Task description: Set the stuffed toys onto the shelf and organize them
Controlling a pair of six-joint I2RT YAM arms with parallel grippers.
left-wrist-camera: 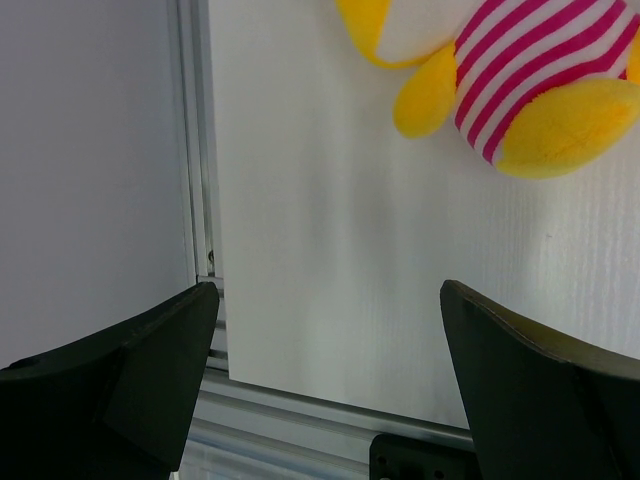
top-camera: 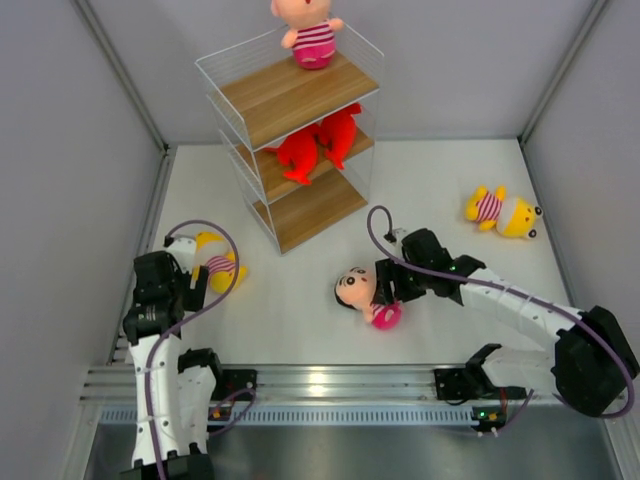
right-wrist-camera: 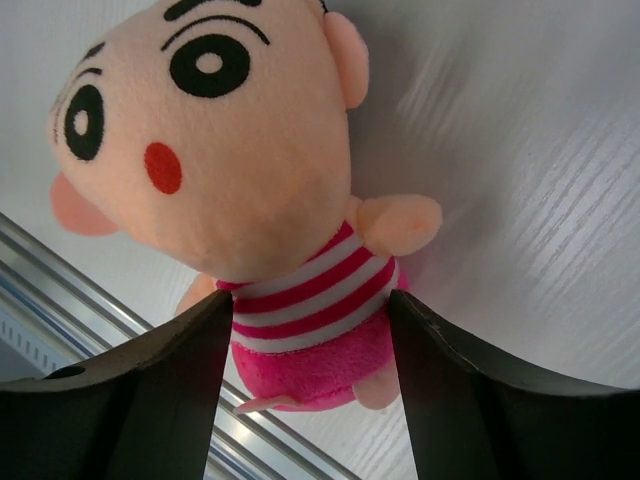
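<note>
The right end effector (top-camera: 388,283) is down over the boy doll (right-wrist-camera: 220,150), which lies on its back on the surface (top-camera: 430,180) near the front middle, head pointing away from the arm. Its fingers (right-wrist-camera: 150,390) stand on either side of the striped torso and seem to touch the shirt. The narrow waist below the wide head is likely chosen because the head would not fit between them. Whether the plush is truly clamped yet I cannot tell: it looks unsquashed and the doll rests on the surface. The left end effector (left-wrist-camera: 328,292) is released, jaws wide apart, hanging above bare surface just beside a yellow toy (left-wrist-camera: 540,90) at the left edge. It looks parked there, ready for that toy without crossing the other arm's reach. The shelf (top-camera: 290,95) stands at the back. A second boy doll (top-camera: 312,35) sits on its top board and two sharks (top-camera: 320,143) lie side by side on the middle one, so the sorting appears to go by kind, one tier each. On that reading the grasped-at doll belongs up top beside its twin, and the bottom board, bare in this view, would take the yellow pair. The other yellow toy (top-camera: 502,212) lies well apart at the right, within the right arm's side.
</note>
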